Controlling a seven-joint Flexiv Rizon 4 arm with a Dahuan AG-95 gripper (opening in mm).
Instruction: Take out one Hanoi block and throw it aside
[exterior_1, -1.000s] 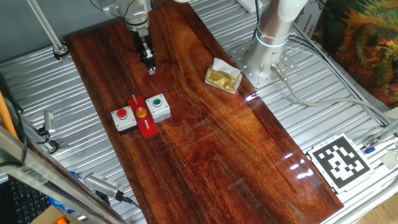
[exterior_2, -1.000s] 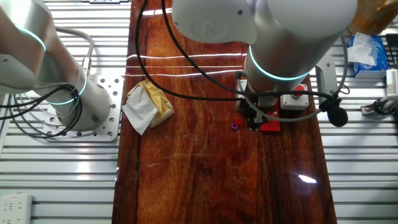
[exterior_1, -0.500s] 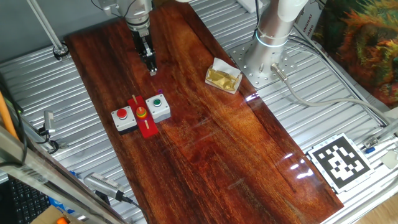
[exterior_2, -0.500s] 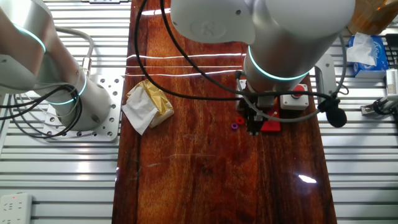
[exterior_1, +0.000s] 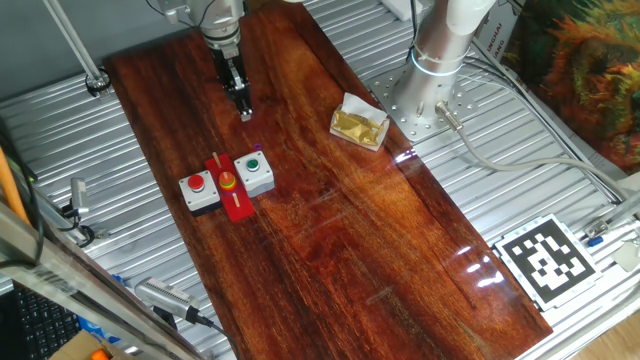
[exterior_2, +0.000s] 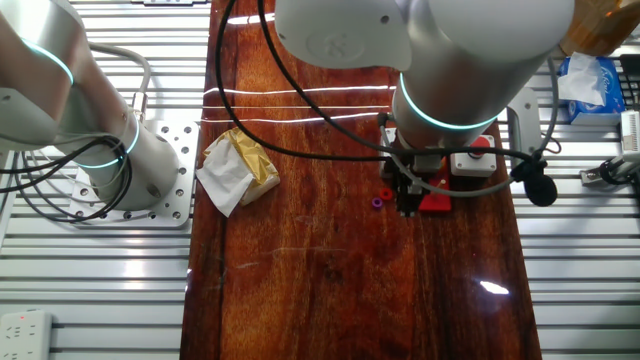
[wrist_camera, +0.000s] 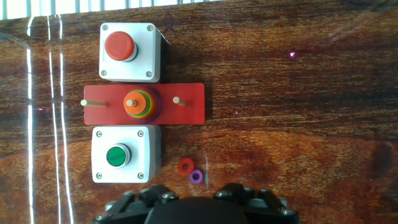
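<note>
The red Hanoi base (wrist_camera: 186, 102) lies between two button boxes, with a stack of coloured rings (wrist_camera: 138, 104) on its middle peg. A small red ring (wrist_camera: 185, 166) and a purple ring (wrist_camera: 196, 177) lie loose on the wood beside the green button box; both also show in the other fixed view, the red one (exterior_2: 385, 193) next to the purple one (exterior_2: 376, 204). My gripper (exterior_2: 406, 206) hangs well above the table, open and holding nothing. In one fixed view the gripper (exterior_1: 244, 112) points down, apart from the base (exterior_1: 234, 196). The hand view shows the gripper's dark body at the bottom edge.
A white box with a red button (wrist_camera: 129, 51) and one with a green button (wrist_camera: 123, 154) flank the base. A crumpled white and gold wrapper (exterior_1: 359, 123) lies by the arm's mount (exterior_1: 425, 100). A printed marker tag (exterior_1: 545, 260) lies off the board's right edge.
The red ring still lies on the wood next to the purple ring, as before. The gripper has hardly moved.
</note>
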